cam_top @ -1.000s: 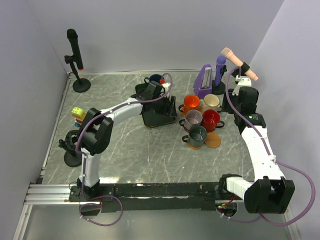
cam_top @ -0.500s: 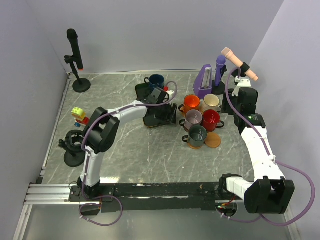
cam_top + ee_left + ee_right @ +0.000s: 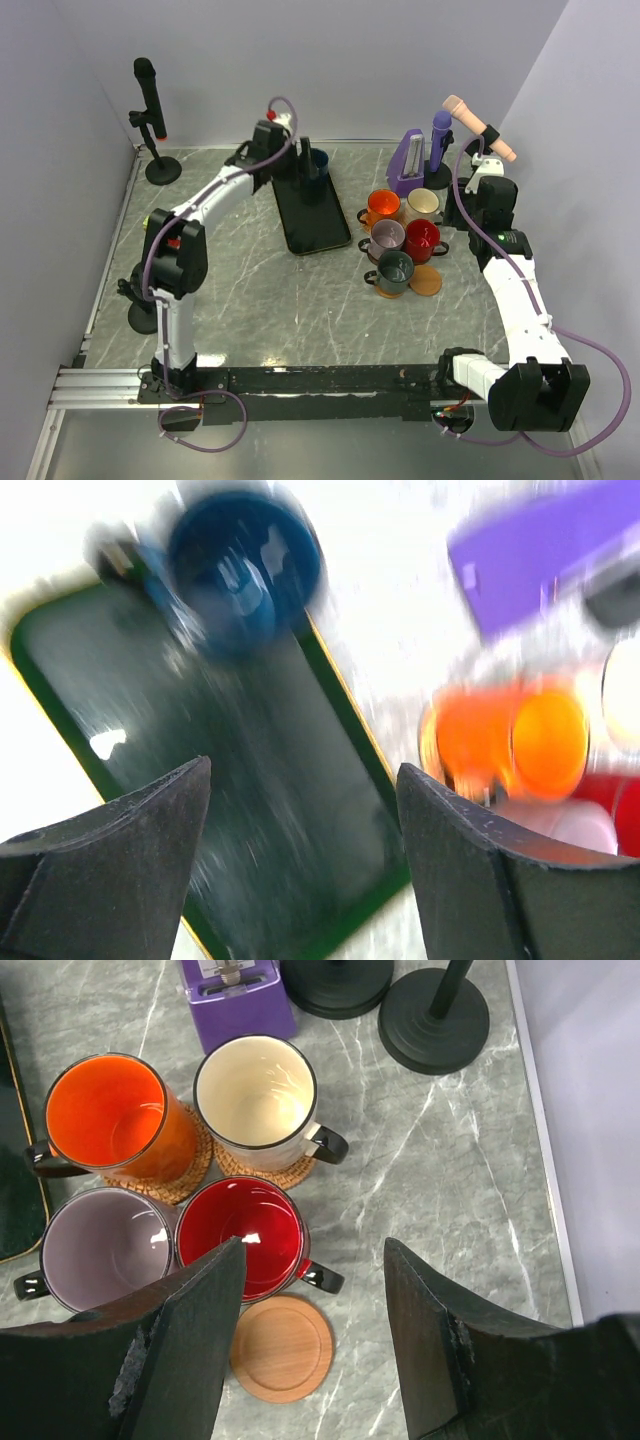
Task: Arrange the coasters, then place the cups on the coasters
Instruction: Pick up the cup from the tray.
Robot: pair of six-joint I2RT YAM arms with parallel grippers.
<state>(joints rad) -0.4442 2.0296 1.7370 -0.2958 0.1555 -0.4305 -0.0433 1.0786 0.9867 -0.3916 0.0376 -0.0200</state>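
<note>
Hovering my left gripper (image 3: 302, 780), jaws wide and empty, near the navy cup (image 3: 245, 565) at the black tray's (image 3: 270, 810) far end, I am judging that fetching it is the step in hand; the next move calls for closing on its rim and carrying it to the bare coaster (image 3: 282, 1348).

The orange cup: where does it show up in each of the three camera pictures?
Top external: the orange cup sits right of centre.
Left wrist: orange cup, blurred, middle right.
Right wrist: orange cup, upper left.
Shared landmark: the purple object, up and to the right of the cup in all three.
</note>
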